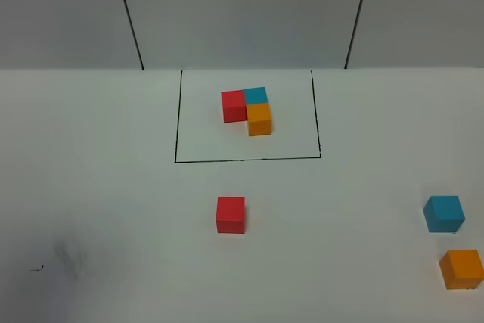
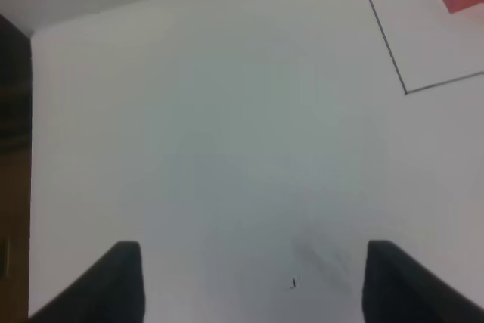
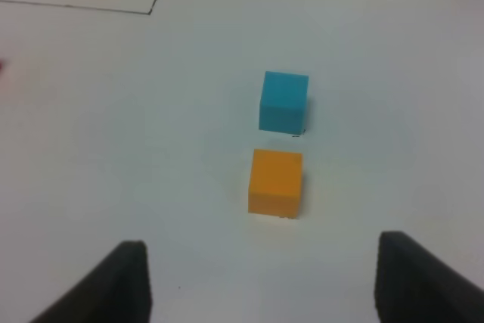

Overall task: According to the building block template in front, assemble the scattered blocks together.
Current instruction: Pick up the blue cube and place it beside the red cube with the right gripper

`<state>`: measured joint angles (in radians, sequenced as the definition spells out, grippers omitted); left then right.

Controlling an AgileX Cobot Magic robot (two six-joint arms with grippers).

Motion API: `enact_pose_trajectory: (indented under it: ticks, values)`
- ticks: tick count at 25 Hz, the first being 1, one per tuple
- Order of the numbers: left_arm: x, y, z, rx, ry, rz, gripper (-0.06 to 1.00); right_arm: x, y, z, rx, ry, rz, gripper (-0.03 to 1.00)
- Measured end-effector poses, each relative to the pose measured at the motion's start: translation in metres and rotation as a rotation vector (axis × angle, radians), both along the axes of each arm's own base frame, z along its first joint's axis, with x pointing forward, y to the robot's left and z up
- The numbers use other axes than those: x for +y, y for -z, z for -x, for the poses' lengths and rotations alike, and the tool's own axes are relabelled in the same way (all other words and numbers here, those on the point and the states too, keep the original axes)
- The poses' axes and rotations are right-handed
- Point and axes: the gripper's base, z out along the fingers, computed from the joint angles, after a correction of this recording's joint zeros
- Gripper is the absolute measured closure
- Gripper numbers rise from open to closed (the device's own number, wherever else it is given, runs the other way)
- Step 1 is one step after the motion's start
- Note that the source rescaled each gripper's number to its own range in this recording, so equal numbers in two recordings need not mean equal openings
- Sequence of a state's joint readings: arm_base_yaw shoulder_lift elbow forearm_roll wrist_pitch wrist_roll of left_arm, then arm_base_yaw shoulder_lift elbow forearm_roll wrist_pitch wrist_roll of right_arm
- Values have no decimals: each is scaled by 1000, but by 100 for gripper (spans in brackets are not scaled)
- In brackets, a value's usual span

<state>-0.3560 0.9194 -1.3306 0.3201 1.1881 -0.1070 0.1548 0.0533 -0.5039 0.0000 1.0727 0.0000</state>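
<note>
On the white counter [image 1: 106, 187] the template [image 1: 247, 110] sits toward the far side, inside a thin black outline [image 1: 248, 159]. It is three cubes touching in an L: red on the left, blue beside it at the corner, and orange in front of the blue one. The loose red block [image 1: 231, 214] lies alone on the near side of the outline, outside it and close to the middle of the counter. The loose blue block [image 1: 444, 213] and the loose orange block [image 1: 462, 268] lie well off to the right, near each other but apart, the orange one on the nearer side. The right hand [image 3: 261, 255] hangs near this pair, released, its two fingers spread and touching neither block. The left hand [image 2: 253, 259] is released too, fingers wide apart over bare counter on the left.
</note>
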Motion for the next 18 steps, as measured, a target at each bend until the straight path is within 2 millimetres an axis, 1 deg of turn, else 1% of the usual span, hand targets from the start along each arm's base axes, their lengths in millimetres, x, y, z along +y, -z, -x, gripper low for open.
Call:
enact_pose_trajectory:
  ticks: [4, 8, 11, 14, 16, 18]
  values:
    - [20, -4, 55, -127, -21, 71, -3, 0, 0, 0, 0, 0, 0, 63]
    - [37, -8, 97, -250, -22, 119, -3, 0, 0, 0, 0, 0, 0, 63]
    - [44, -8, 120, -313, -16, 153, -3, 0, 0, 0, 0, 0, 0, 63]
    - [46, -6, 139, -351, 20, 212, -3, 0, 0, 0, 0, 0, 0, 63]
    - [46, -4, 149, -361, 57, 244, -3, 0, 0, 0, 0, 0, 0, 63]
    - [44, 3, 153, -353, 85, 263, -3, 0, 0, 0, 0, 0, 0, 63]
